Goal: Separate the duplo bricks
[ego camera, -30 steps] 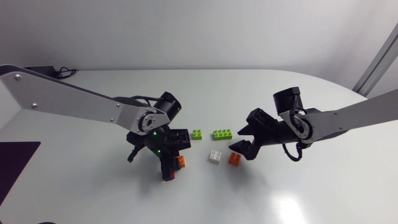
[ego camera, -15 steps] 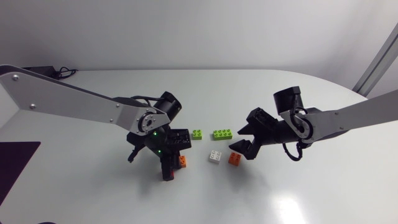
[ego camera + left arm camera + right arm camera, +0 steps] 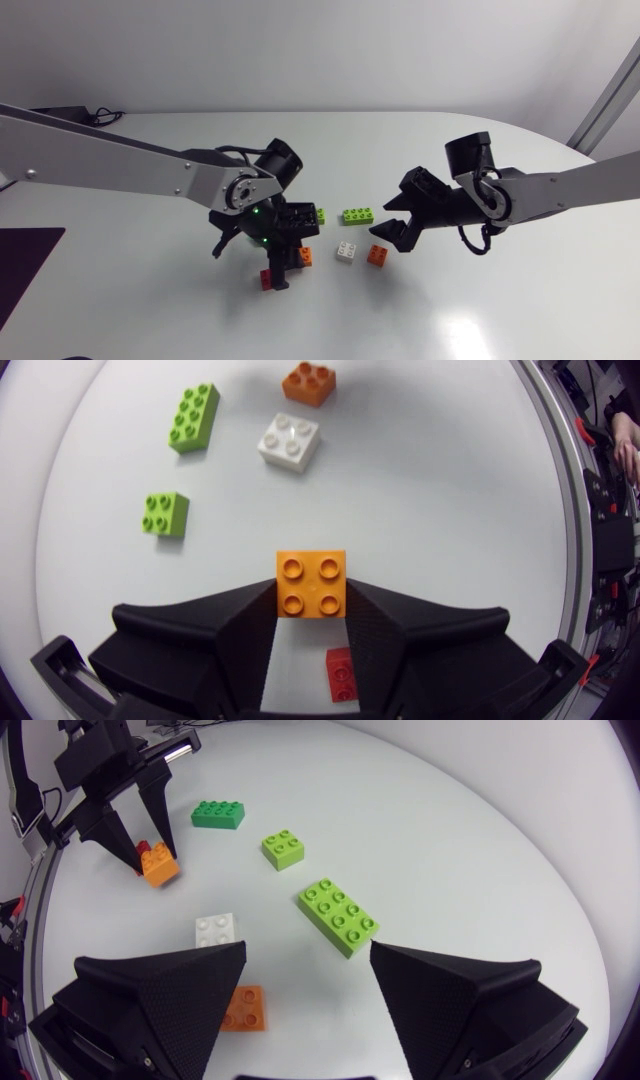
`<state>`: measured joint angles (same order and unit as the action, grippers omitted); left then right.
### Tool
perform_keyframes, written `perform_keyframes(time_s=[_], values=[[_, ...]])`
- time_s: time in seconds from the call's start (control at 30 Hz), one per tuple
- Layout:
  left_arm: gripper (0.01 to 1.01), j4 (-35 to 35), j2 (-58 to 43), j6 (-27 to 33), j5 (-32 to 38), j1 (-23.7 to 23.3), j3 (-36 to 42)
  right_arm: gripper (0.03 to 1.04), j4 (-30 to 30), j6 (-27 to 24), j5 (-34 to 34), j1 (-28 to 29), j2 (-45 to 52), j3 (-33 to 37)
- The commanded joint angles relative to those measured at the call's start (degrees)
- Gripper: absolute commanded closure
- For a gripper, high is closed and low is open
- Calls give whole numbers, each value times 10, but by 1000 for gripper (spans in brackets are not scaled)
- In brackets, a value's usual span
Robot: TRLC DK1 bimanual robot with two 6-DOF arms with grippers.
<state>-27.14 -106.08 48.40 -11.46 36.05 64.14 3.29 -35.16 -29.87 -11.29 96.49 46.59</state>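
1. Black and wedge-fingered, the left pincer point(image 3: 312, 600) is closed narrowly on the orange brick point(image 3: 312, 582). One finger presses each side, and the four studs face the wrist camera.
2. The red brick point(image 3: 343, 673) lies on the white table point(image 3: 500, 300) under that pincer, between its two fingers. A strip of table shows between it and the orange brick.
3. Ahead of the left pincer and to one side sits the small lime brick point(image 3: 165, 514), with the long lime brick point(image 3: 194, 418) further ahead of it.
4. Straight ahead of the left pincer lies the white brick point(image 3: 289, 440). The loose orange brick point(image 3: 309, 383) is just beyond it, and the two are near each other but apart.
5. The right pincer point(image 3: 308, 948) is spread wide and grips nothing.
6. The long lime brick lies just ahead of the gap between the right pincer's fingers. The white brick and the loose orange brick lie close beside one finger, the orange one nearer the wrist.
7. Well ahead of the right pincer, past the small lime brick, rests a dark green brick point(image 3: 219, 814), near the left pincer.
8. The two pincers face each other with the loose bricks between them.
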Motion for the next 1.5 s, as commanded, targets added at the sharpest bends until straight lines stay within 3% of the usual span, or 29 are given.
perform_keyframes(time_s=[0.0, 0.2, 0.57, 0.87, 1.07, 1.47], values=[[746, -5, 22, -2, -10, 25, 33, 170, -20, 4, -8, 2, -34, -14], [744, -5, -36, -13, -15, 71, 88, 169, -57, 4, -41, 41, -123, -44], [744, -6, -125, -16, -16, 121, 144, 167, -130, -41, -117, 178, -240, -104], [744, -8, -136, -28, -18, 133, 175, 167, -150, -47, -135, 201, -285, -131], [744, -79, -176, -22, -17, 146, 229, 167, -153, -55, -145, 220, -302, -149], [744, -106, -202, -20, 9, 162, 264, 157, -166, -63, -158, 234, -315, -158]])
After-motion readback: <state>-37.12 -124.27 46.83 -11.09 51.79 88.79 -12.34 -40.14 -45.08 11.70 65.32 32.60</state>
